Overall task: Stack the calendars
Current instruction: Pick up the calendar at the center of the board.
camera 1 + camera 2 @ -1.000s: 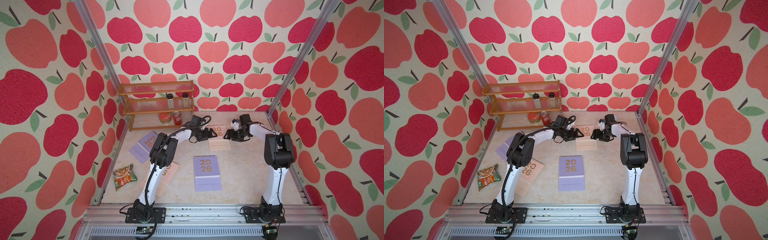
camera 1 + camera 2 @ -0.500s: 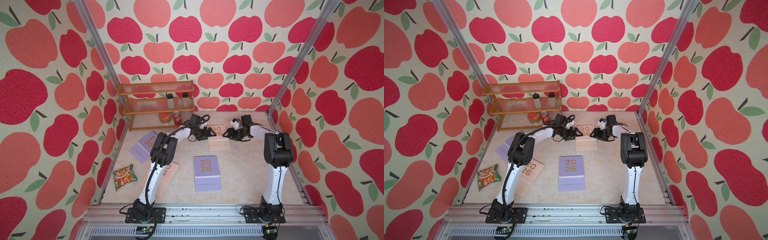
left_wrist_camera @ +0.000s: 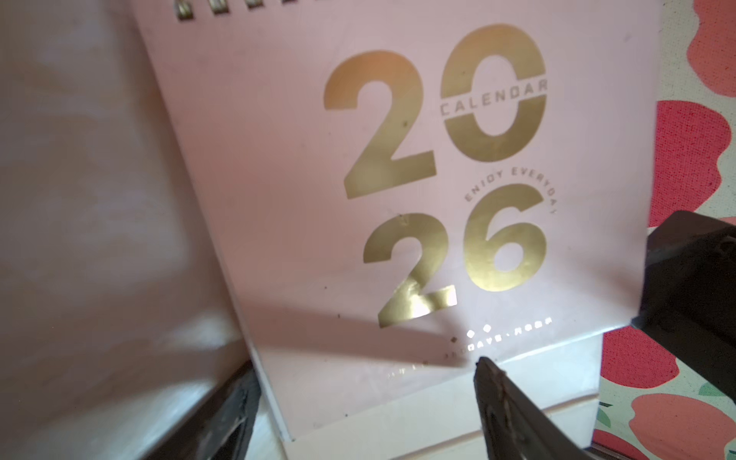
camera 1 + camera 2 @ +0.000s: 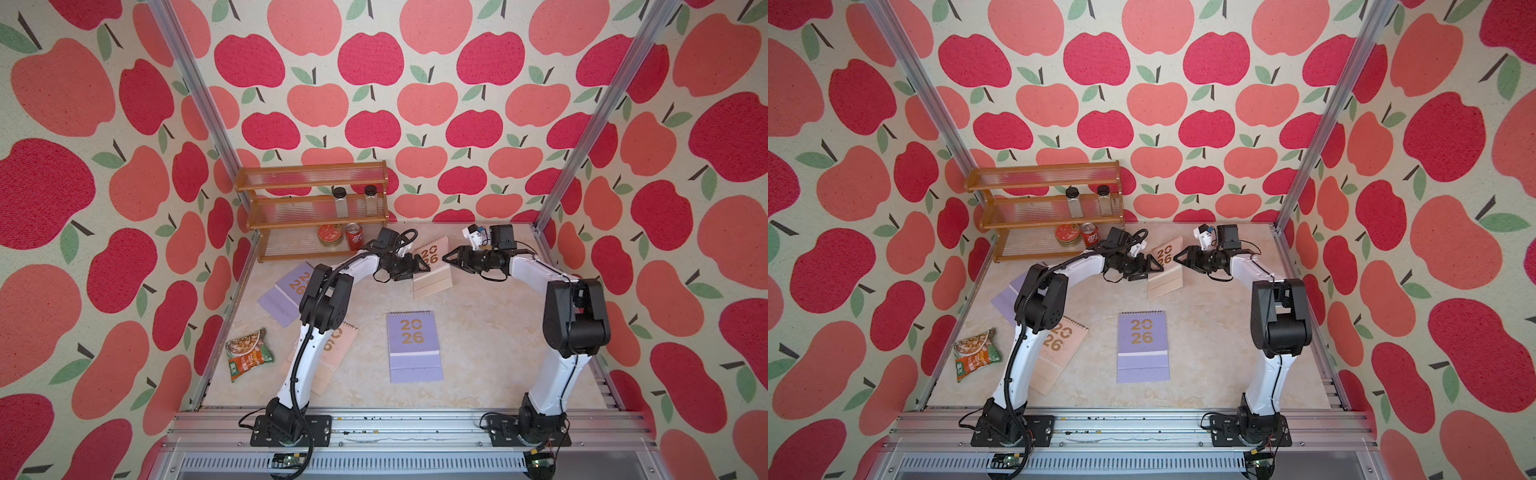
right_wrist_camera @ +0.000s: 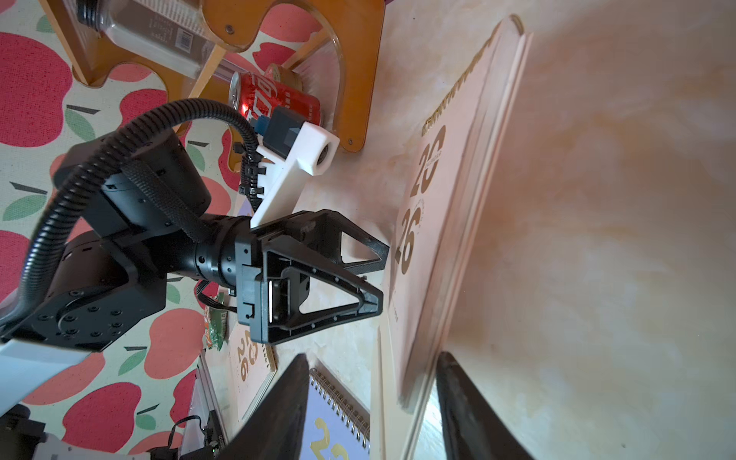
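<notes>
The standing peach calendar (image 4: 431, 257) (image 4: 1165, 255) is sitting far and centre on the table (image 4: 490, 332), squeezed between both pincers. The left wrist view is cutting off its spiral edge, and the small print under the gold digits (image 3: 398, 199) is blurring out. Its cover looks propped off the table, spiral edge far and up, long axis running near to far with the far end leaning slightly right.

The left pincer (image 4: 420, 266) (image 3: 366, 366) (image 5: 381, 282) is spread wide at the calendar's left edge, tips right at the cover; whether they are touching is hard to say. The right pincer (image 4: 448, 258) (image 5: 373, 358) is spread too, straddling the cover's right edge (image 5: 434, 223), one finger close behind it, the other clearly apart, so it is not pinching.

The centre lavender calendar (image 4: 413, 345) (image 4: 1142, 345) is lying flat in full view, spiral far, long axis near to far. The left lavender calendar (image 4: 286, 291) is lying diagonally, far end tipped right, partly hidden under the left arm (image 4: 324, 299). The near peach calendar (image 4: 1063, 340) is angled the same way, with the arm covering much of it.

Left of it, the snack packet (image 4: 249, 353) is resting by the wall. Far left, the wooden rack (image 4: 311, 208) is holding two jars, a tin and a red can (image 4: 354, 241).
</notes>
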